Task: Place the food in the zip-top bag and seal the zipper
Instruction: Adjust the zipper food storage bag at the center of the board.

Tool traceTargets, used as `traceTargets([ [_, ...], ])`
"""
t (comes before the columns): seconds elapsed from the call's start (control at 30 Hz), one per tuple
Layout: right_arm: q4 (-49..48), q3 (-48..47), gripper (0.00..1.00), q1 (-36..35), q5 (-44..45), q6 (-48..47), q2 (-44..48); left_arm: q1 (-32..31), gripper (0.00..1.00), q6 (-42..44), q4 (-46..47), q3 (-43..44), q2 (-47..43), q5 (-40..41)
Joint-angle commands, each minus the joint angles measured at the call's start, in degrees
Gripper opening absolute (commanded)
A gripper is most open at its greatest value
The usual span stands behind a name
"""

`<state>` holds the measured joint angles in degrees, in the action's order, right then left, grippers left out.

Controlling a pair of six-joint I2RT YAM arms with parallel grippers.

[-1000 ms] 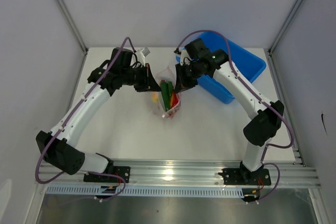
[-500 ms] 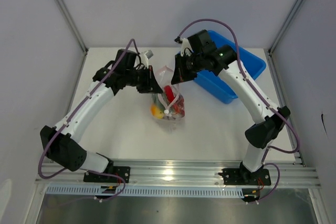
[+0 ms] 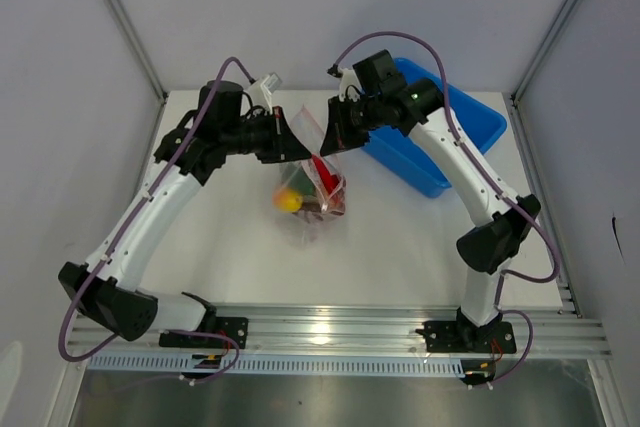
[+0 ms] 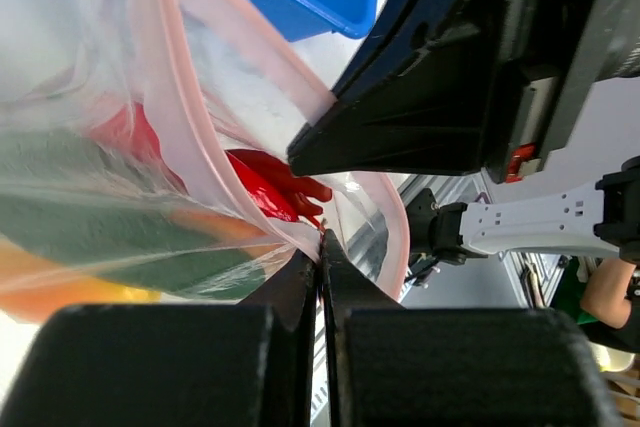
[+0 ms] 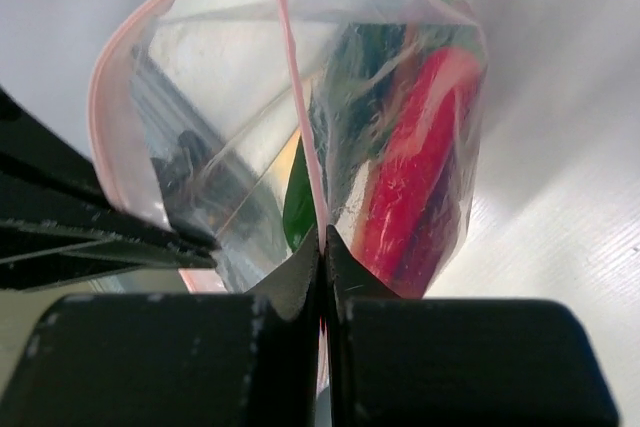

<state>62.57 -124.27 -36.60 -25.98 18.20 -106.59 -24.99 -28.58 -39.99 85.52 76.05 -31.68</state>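
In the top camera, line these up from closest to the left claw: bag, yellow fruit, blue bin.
1. The bag: pinched in the left gripper.
2. The yellow fruit: inside the bag, toward the front.
3. The blue bin: far off on the right.

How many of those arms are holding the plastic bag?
2. The left arm's fingers pinch the pink edge of the bag at one side; the right arm's fingers pinch it nearer the blue bin.

White counter [image 3: 400,247]. Blue bin [image 3: 455,132] rests on it, just right of right tool [image 3: 337,142], angled. Zip-top bag [image 3: 315,202] hangs under left tool [image 3: 297,144] and right tool; bottom's contact with counter unclear.
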Motion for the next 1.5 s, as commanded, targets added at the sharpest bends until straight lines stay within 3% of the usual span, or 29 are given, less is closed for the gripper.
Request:
traceTargets([
  [0.0, -2.4, -3.2, 0.0, 0.7, -4.0, 0.6, -2.6, -0.3, 0.0, -3.1, 2.0, 1.5, 0.2, -0.4],
  [0.23, -5.7, -4.0, 0.34, 4.1, -3.9, 1.4, -4.9, -0.2, 0.01, -7.4, -1.8, 6.9, 3.8, 7.6],
  [0.33, -3.5, -7.5, 0.58, 4.7, -1.0, 0.7, -6.1, -0.2, 0.01, -9.2, -3.3, 9.8, 5.5, 10.8],
  [0.4, -1.8, -9.3, 0.69, 4.9, 1.5, -0.3, -6.4, -0.2, 0.01, -10.3, -5.0, 11.6, 7.4, 13.0],
  [0.47, -0.9, -8.7, 0.93, 5.0, 6.6, -0.7, -4.8, -0.2, 0.01, -11.8, -6.1, 13.7, 8.4, 14.7],
  [0.5, -1.0, -7.6, 0.99, 5.0, 8.2, -1.2, -3.7, -0.2, 0.01, -12.5, -7.4, 14.3, 9.5, 16.0],
  [0.67, -12.4, 9.4, 0.99, 5.0, 13.4, -3.7, 7.8, -0.1, 0.01, -16.1, -10.7, 18.4, 12.3, 19.5],
  [0.8, -27.2, 31.8, 0.99, 5.0, 13.0, -4.7, 22.0, 0.4, 0.0, -18.4, -12.2, 20.2, 13.9, 20.5],
  [0.93, -35.4, 44.3, 0.99, 4.8, 9.8, -4.5, 29.5, 0.6, 0.01, -20.3, -12.4, 21.9, 14.8, 20.6],
  [1.1, -35.4, 45.3, 0.99, 2.9, 7.9, -4.2, 28.5, 0.6, 0.01, -21.0, -12.8, 21.4, 14.7, 20.8],
  [1.47, -29.8, 35.7, 0.83, -0.6, 5.5, -2.3, 20.3, 0.6, 0.01, -22.0, -12.0, 20.8, 14.9, 19.4],
])
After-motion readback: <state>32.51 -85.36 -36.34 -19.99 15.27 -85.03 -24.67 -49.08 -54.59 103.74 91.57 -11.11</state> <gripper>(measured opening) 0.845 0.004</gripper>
